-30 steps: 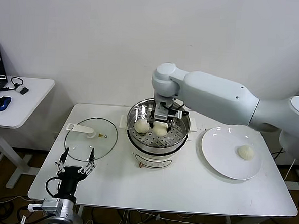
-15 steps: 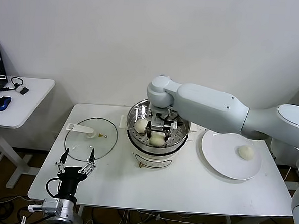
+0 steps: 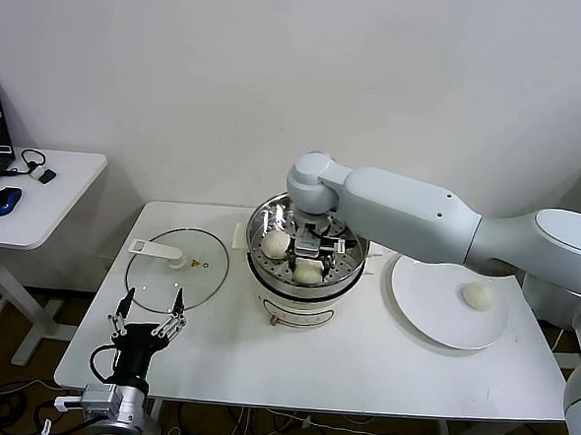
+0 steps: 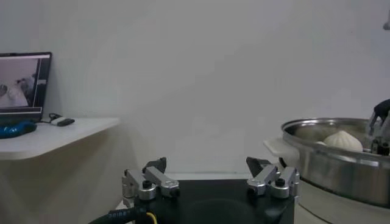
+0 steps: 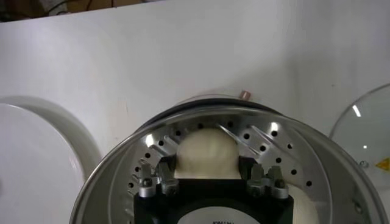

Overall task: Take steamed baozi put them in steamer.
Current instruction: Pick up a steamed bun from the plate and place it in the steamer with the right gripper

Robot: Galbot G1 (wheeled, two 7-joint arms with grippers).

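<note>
A steamed baozi [image 5: 206, 153] is being gripped between the fingers of the right claw [image 3: 308, 250], which has been lowered deep into the steamer [image 3: 351, 265] over the last second, so that the bun is now being set on the perforated floor beside another bun [image 3: 275, 243] already lying there. Release is judged to be the step at hand, and one bun [image 3: 478, 296] is still waiting on the white plate [image 3: 425, 303]. The left claw [image 3: 147, 319] is being kept parked, fingers spread, at the near edge of the bench [image 3: 360, 370].
</note>
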